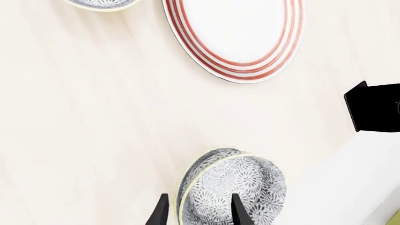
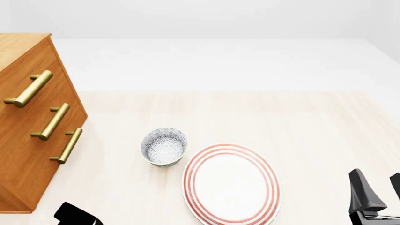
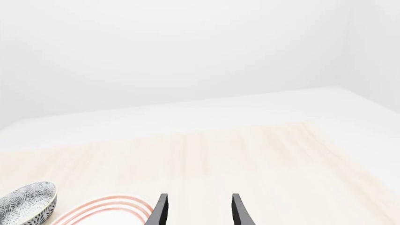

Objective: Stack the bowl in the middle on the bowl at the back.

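Note:
The bowl in the middle (image 1: 253, 185), speckled grey-black on white, shows only in the left wrist view. It is tipped, its patterned outside facing the camera. My left gripper (image 1: 198, 197) is open with one finger on each side of the bowl's rim. Whether the bowl rests on the table I cannot tell. The bowl at the back (image 2: 164, 146) stands upright left of the plate, and also appears as the back bowl (image 1: 100, 3) and the back bowl (image 3: 25, 201). My right gripper (image 2: 377, 186) is open and empty at the near right, shown too as the right gripper (image 3: 196, 197).
A large white plate with red rings (image 2: 231, 183) lies between the bowls and the right arm; the same plate (image 1: 240, 33) and plate (image 3: 106, 208) appear in the wrist views. A wooden drawer cabinet with brass handles (image 2: 31, 126) stands at the left. A black part of the right arm (image 1: 374, 107) shows.

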Available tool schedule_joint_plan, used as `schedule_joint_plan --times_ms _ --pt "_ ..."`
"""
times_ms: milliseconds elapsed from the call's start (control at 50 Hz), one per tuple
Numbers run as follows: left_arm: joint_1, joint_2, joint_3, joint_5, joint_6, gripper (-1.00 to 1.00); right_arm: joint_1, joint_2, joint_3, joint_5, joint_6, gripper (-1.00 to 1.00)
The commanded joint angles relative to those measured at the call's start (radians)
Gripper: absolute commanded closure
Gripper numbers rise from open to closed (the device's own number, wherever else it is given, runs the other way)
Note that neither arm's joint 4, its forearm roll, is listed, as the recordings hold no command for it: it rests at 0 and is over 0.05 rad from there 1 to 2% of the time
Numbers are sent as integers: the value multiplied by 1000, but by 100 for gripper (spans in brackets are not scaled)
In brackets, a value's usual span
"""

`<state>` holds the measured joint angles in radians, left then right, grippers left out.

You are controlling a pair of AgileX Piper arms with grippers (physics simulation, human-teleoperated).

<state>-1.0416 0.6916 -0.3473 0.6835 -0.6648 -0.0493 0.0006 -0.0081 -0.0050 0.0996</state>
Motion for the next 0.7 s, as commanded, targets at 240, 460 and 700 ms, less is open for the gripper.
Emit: schedule_joint_plan --times_ms 240,460,700 --pt "-25 24 8 -31 -15 -100 0 0 0 0 3 -100" --pt "-7 -9 -9 11 -1 -100 1 0 0 0 1 -100" --pt "68 -100 -103 150 87 -100 2 0 -1 0 -2 -100"
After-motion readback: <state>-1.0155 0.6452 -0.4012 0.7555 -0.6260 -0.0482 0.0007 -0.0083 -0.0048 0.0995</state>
